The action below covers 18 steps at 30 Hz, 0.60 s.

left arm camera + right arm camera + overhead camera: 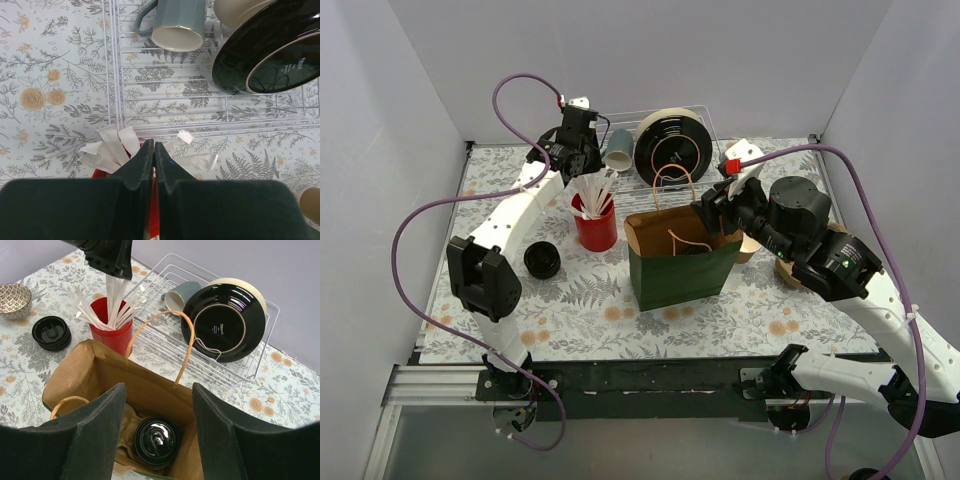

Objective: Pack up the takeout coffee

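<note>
The left claw (153,146) is pressed together, fingertip against fingertip, right over the red cup (597,230) of paper-wrapped straws (595,190). In the right wrist view a couple of straws run straight up to its tips, but I cannot tell whether one is nipped between them.

The right claw (159,390) is spread wide and holds nothing. It hangs over the open mouth of the green paper bag (680,270), which stands upright on the floral surface (570,310) just right of the red cup. The takeout coffee cup (156,440) is inside the bag, at the bottom, with its glossy black lid facing up.

Behind the bag and cup, a white wire rack (165,100) holds a grey-green mug (177,22) lying on its side and a black plate and a cream dish standing on edge. A stack of spare black lids (542,260) lies on the surface left of the red cup.
</note>
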Available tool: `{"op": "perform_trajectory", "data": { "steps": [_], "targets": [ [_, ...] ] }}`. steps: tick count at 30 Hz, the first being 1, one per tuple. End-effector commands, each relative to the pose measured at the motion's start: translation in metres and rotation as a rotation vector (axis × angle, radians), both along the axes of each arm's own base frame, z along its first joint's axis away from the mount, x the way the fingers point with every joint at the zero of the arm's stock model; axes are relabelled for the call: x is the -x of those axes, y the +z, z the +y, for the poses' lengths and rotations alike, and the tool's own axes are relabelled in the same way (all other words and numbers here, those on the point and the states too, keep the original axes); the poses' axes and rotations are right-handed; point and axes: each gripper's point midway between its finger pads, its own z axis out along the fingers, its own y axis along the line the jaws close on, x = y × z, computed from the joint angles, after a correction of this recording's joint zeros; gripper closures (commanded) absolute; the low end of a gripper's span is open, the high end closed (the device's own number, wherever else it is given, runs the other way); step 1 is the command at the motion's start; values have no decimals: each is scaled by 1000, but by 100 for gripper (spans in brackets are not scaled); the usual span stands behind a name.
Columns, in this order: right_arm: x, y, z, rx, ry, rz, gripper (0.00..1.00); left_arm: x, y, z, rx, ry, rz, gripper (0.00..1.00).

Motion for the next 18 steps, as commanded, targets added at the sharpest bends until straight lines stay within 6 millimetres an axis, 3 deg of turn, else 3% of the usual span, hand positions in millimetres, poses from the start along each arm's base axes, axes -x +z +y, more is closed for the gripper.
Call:
{"op": "perform_trajectory", "data": {
  "steps": [1,10,16,18],
  "targets": [
    [-2,14,-6,-32,-21,-48,37,9,47,6,17,-10,-79,100],
    [-2,18,-7,-61,-33,-52,37,28,112,12,47,-42,-183,100],
    [-2,22,-9,-98,-56,-39,39,52,150,19,98,-47,-253,100],
    [-2,25,-12,-112,-71,-40,39,60,181,21,126,-62,-334,100]
  ]
}}
